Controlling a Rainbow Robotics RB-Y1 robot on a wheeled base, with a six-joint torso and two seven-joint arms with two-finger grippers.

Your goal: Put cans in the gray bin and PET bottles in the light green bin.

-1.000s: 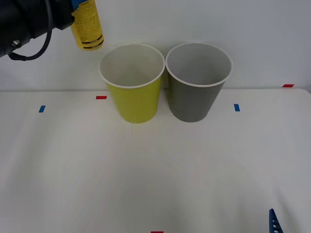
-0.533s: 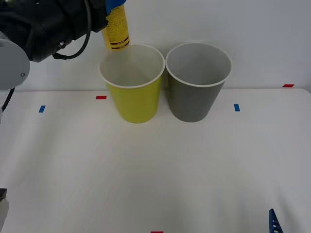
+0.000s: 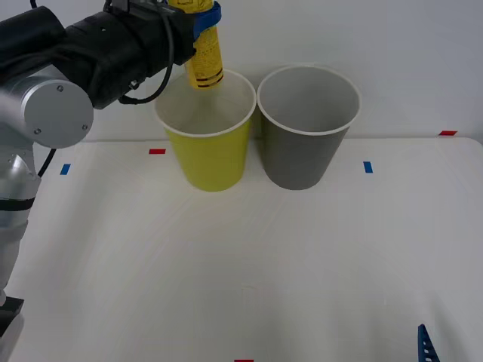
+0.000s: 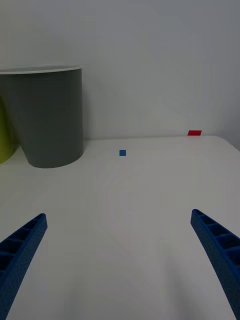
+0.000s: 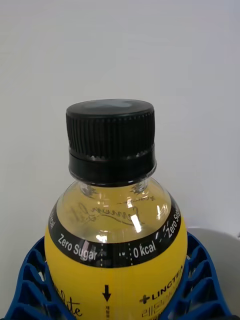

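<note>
Carried rightward since a second ago, the PET bottle (image 3: 204, 54) now hangs over the light green bin (image 3: 207, 154), pinched by the left gripper (image 3: 202, 16). Beside it stands the gray bin (image 3: 306, 151). Low over the desk (image 3: 241, 264), the right gripper (image 4: 120, 260) sits spread.

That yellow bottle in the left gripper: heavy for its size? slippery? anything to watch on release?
The PET bottle looks empty through its clear neck, so probably light for its size and easily dented. Its smooth, glossy round body may slip, though the left gripper has ribbed fingers wrapped around it. Released over the light green bin, it would likely drop lightly.
</note>
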